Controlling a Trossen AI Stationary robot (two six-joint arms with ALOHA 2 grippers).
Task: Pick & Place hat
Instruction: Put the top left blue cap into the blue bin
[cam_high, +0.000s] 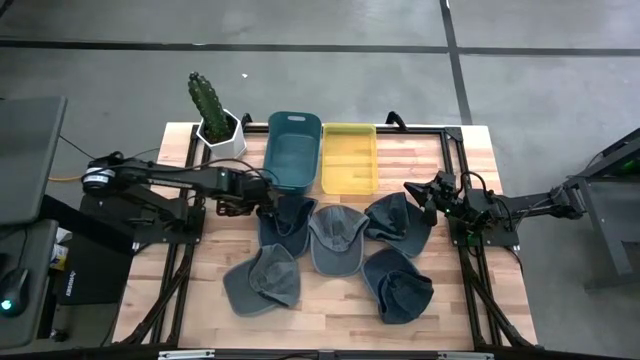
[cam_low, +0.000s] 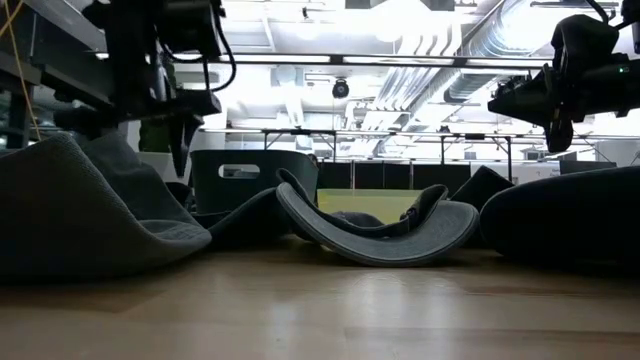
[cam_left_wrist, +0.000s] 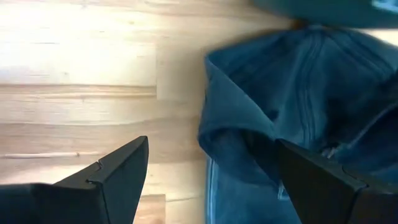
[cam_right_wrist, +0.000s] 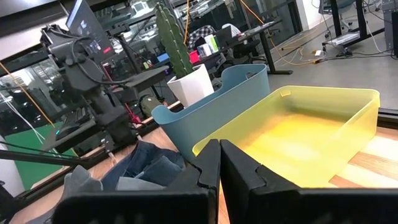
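- Hats lie scattered on the wooden bench (cam_high: 200, 300): five in all, spread in front of a teal bin (cam_high: 293, 150) and a yellow bin (cam_high: 349, 158) that stand side by side at the far edge.
- The hat nearest the teal bin (cam_high: 285, 222) looks to be the one in hand; the left claw (cam_high: 245, 195) hangs over its edge on the left arm's side.
- In the left wrist view the left claw's fingers (cam_left_wrist: 121, 171) stand wide apart, one over bare wood, the other over the hat's cloth, with a raised fold of the crown between them. Nothing is held, and I cannot tell whether either finger touches the cloth.
- To do this step well, I judge the claw should come straight down so that the fold stays between the fingers, then close on a thick part of the crown, not on the thin brim edge, which could slip out.
- A lift should be slow enough to check that the neighbouring hat (cam_high: 337, 238), which touches this one, does not drag along.
- The right claw (cam_high: 420, 194) waits above the bench's right side, near another hat (cam_high: 400, 216), fingers pressed together and holding nothing.
- A potted cactus (cam_high: 212, 110) stands at the far left corner, apart from the work.
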